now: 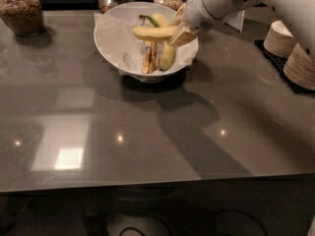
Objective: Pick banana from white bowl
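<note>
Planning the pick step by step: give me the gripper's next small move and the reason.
Probably a short straight lift. The gripper, over the right side of the white bowl, is shut on the right end of the banana, which lies level just above the green-stemmed banana and the brown-streaked banana. Rising first should clear the rim before carrying sideways.

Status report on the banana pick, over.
Pincer shut on banana, over white bowl. Banana level, above two others in bowl. Nothing seen blocking.
</note>
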